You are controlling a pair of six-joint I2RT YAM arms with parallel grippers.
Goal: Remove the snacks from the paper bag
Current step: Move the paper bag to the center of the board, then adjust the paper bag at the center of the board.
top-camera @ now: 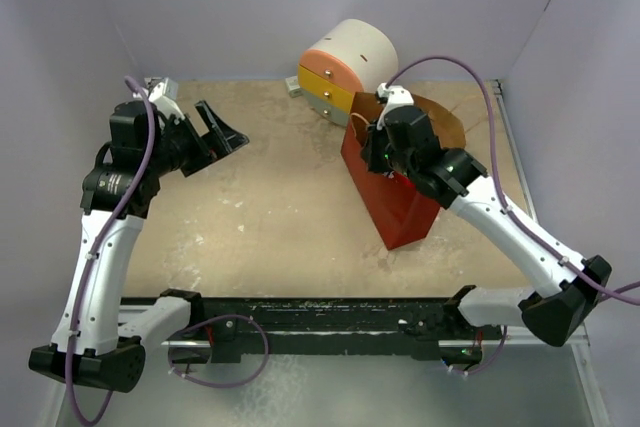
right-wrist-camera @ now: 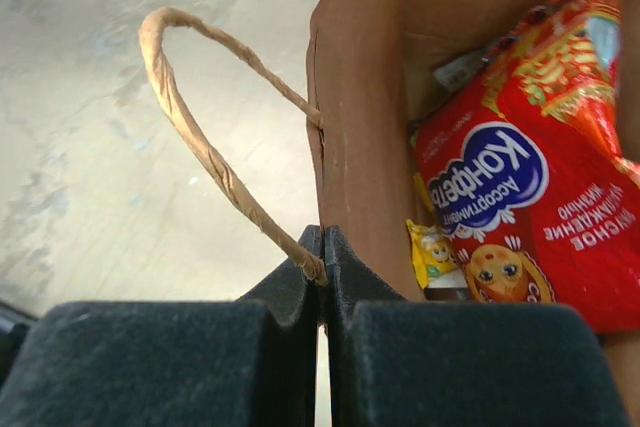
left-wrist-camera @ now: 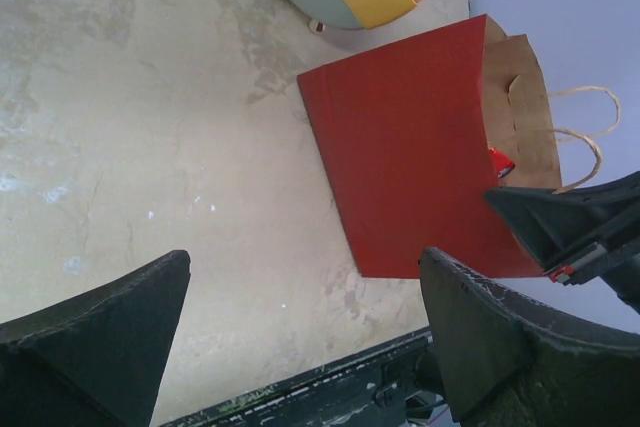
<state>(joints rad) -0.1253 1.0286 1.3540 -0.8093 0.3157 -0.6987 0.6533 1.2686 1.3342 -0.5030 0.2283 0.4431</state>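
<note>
**While One Pincer Nips a Twisted Handle, the Other Gapes**

Where the sandy, mottled table (top-camera: 270,207) runs right of centre, the tall paper bag (top-camera: 395,202), smooth red outside and brown kraft inside, stands with its mouth upward. It is just beside the round white cabinet (top-camera: 352,59) with orange-yellow drawers.

The black, wedge-shaped fingers of the right pincer (right-wrist-camera: 322,247) are pressed together on the thin twisted-paper string handle (right-wrist-camera: 200,152). They pinch it at its lower end, close against the bag's creased brown wall, and the rest of the handle arches free in a stiff loop.

Inside the bag lies the large glossy red sweet packet (right-wrist-camera: 540,197) with a blue-white oval logo, its film crinkled and shiny. A small yellow candy packet (right-wrist-camera: 432,252) peeks out from beneath it.

The left pincer (top-camera: 225,127) hangs above the table, well apart from the bag. Its two rough, matte black triangular fingers are spread wide.
</note>
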